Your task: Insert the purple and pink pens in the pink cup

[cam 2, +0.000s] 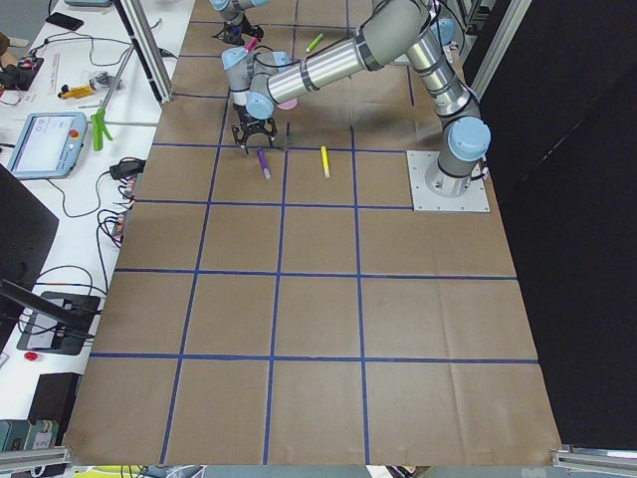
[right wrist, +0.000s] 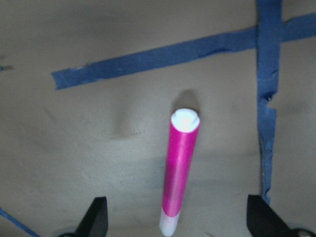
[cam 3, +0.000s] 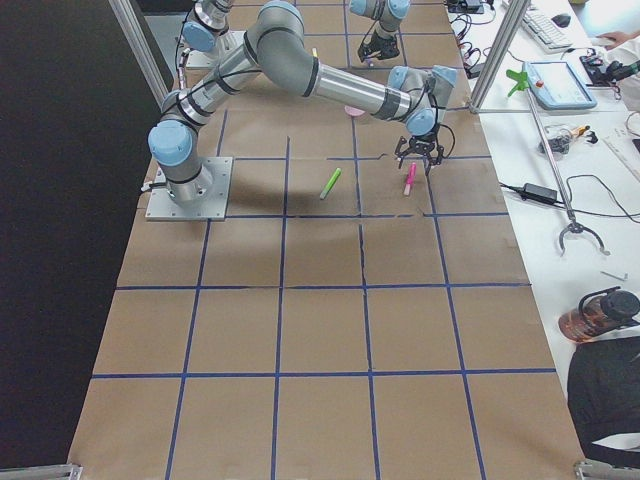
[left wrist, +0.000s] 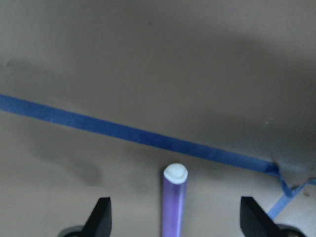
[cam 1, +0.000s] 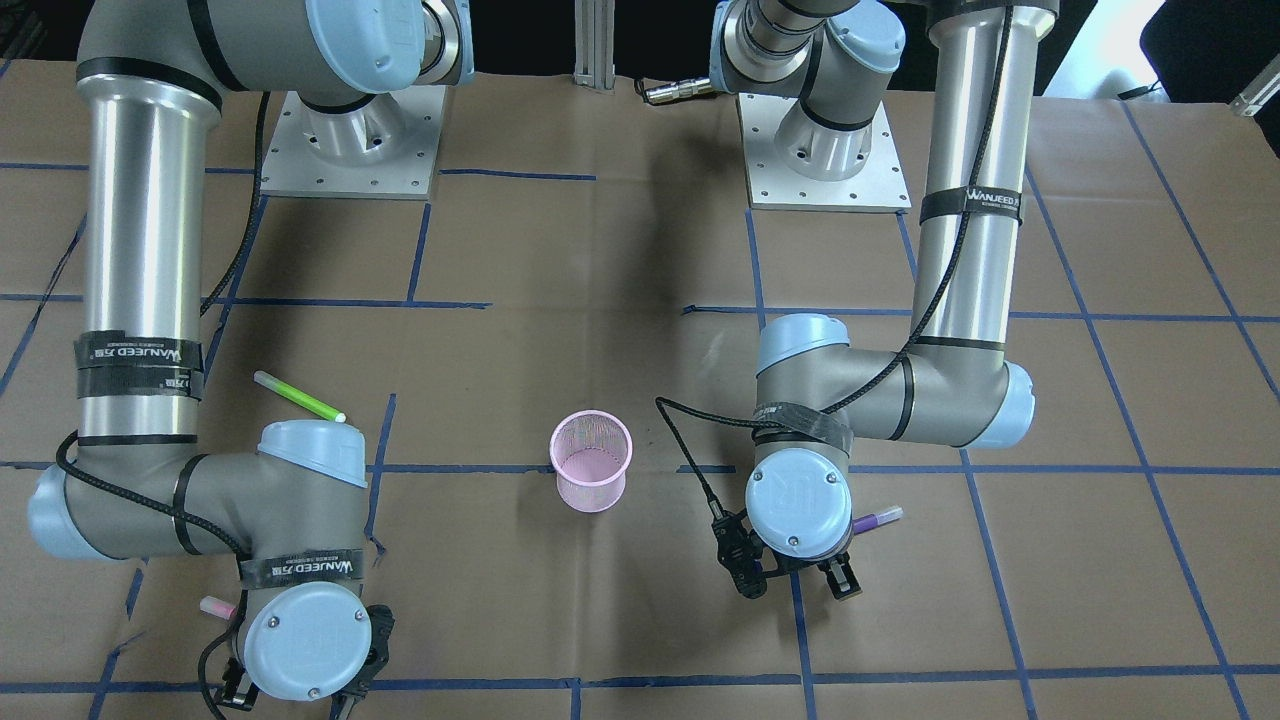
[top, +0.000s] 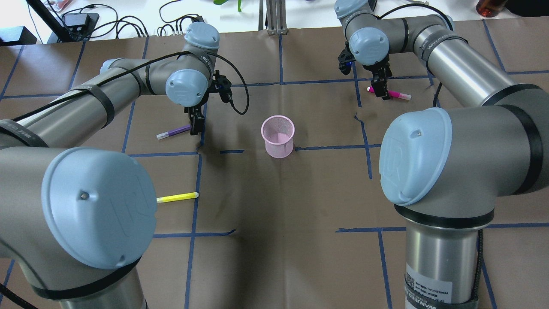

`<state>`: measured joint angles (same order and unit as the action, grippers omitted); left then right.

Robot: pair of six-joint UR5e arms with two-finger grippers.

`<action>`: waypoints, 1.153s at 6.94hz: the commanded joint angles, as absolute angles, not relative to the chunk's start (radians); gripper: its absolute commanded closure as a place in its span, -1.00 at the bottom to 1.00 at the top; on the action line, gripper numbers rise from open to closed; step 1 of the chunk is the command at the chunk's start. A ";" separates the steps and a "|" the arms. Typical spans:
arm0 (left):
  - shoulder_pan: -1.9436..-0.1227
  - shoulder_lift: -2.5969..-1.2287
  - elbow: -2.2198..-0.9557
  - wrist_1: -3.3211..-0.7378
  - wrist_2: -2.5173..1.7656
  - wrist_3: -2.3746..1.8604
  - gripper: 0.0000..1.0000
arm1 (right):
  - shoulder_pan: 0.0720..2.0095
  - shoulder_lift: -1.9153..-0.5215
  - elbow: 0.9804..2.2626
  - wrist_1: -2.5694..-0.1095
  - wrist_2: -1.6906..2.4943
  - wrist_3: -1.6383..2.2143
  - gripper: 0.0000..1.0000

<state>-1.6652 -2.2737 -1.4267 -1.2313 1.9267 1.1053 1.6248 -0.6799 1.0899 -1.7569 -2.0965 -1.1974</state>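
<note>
Two empty, wide-open jaws straddle one purple pen and one pink pen.

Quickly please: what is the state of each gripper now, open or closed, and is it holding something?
Left gripper: open, straddling the purple pen, not gripping it.
Right gripper: open, straddling the pink pen, not gripping it.

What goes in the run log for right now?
left pincer: open over purple pen | right pincer: open over pink pen | pink cup: empty
</note>
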 commanded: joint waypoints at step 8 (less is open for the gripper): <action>-1.666 -2.269 -1.425 -1.219 1.927 1.129 1.00 | 1.629 -0.693 1.170 -1.891 -2.106 -1.186 -0.99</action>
<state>-1.6646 -2.2814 -1.4218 -1.2200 1.9283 1.1278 1.6296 -0.6880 1.1722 -1.8910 -2.1078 -1.1849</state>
